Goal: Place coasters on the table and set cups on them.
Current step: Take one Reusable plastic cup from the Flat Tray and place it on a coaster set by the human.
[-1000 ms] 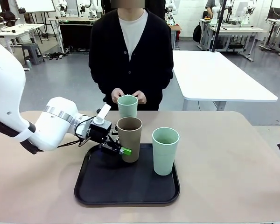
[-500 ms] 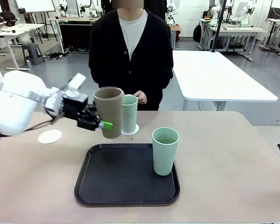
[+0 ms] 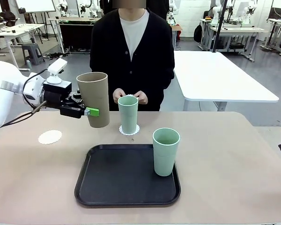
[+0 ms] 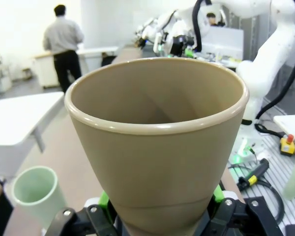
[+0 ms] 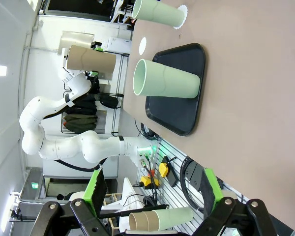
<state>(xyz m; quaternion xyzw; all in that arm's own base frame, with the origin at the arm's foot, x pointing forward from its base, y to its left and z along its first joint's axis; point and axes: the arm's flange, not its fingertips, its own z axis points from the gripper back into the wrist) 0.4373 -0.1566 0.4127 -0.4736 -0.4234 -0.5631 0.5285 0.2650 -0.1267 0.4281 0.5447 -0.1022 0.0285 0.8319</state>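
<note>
My left gripper (image 3: 89,111) is shut on the light brown cup (image 3: 93,96) and holds it tilted in the air above the beige table (image 3: 225,164), left of the tray. In the left wrist view the brown cup (image 4: 157,162) sits between the green pads (image 4: 104,199). One mint cup (image 3: 128,114) stands on a white coaster (image 3: 136,130) in front of the person. A second coaster (image 3: 50,137) lies bare at the left, below and left of the held cup. The other mint cup (image 3: 166,151) stands on the black tray (image 3: 112,183). My right gripper (image 5: 152,191) is open and holds nothing, off the table's right side.
The person stands at the far edge with both hands (image 3: 140,97) together just behind the mint cup on the coaster. A white table (image 3: 220,75) stands behind on the right. Spare cups (image 5: 160,219) lie beside the robot base.
My left gripper lifted the brown cup off the tray and carried it up and to the left. The bare coaster at the left came into sight.
</note>
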